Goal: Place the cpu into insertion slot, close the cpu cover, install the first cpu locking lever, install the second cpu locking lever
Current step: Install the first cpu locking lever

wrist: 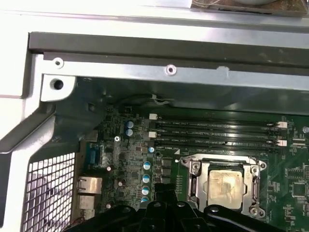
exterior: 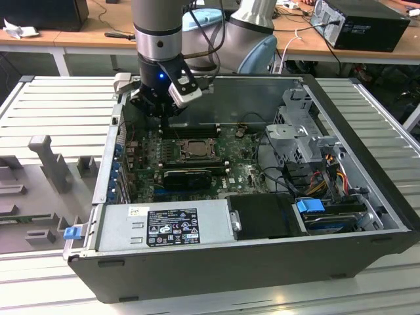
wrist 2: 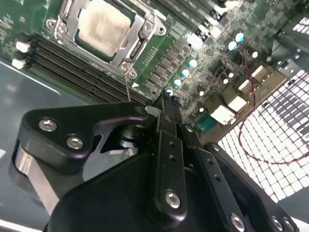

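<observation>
The chip [wrist 2: 104, 24] lies flat in the socket [exterior: 176, 155] on the board inside the open computer case [exterior: 367, 131], pale face up, with the metal cover frame [wrist 2: 140, 36] lying down around it. The gripper [wrist 2: 163, 104] hangs low over the board between the memory slots [wrist 2: 82, 67] and the socket corner. Its fingers look pinched together with nothing between them, close to a thin wire lever [wrist 2: 127, 87] that runs out from the frame's corner; I cannot tell if they touch it. The chip is probably light, stiff and easily damaged, best gripped by opposite edges. The lever likely springs back, so its free end seems the place to push.
</observation>
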`<state>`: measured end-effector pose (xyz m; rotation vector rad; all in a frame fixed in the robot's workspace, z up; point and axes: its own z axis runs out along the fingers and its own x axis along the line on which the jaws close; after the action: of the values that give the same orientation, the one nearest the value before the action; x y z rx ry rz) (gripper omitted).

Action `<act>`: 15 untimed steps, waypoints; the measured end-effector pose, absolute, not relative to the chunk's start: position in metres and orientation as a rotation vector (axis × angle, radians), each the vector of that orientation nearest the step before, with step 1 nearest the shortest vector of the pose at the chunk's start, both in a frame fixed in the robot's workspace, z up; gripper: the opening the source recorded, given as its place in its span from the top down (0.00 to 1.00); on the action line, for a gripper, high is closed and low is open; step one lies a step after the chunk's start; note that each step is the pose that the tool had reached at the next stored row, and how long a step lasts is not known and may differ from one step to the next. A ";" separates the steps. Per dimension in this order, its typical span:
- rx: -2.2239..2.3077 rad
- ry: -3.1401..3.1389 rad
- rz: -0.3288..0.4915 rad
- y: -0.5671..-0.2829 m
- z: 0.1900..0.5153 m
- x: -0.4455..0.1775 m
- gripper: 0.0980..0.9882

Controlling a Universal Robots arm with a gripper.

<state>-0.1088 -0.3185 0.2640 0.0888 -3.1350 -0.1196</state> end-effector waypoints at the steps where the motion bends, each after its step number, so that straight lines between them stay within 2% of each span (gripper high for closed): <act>1: 0.089 -3.135 -0.120 -0.317 0.263 -0.109 0.99; 7: 0.089 -3.135 -0.120 -0.299 0.257 -0.110 0.99; 15: 0.089 -3.135 -0.120 -0.297 0.257 -0.105 0.99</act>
<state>-0.1053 -0.2973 0.2568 0.0889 -3.1350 -0.1195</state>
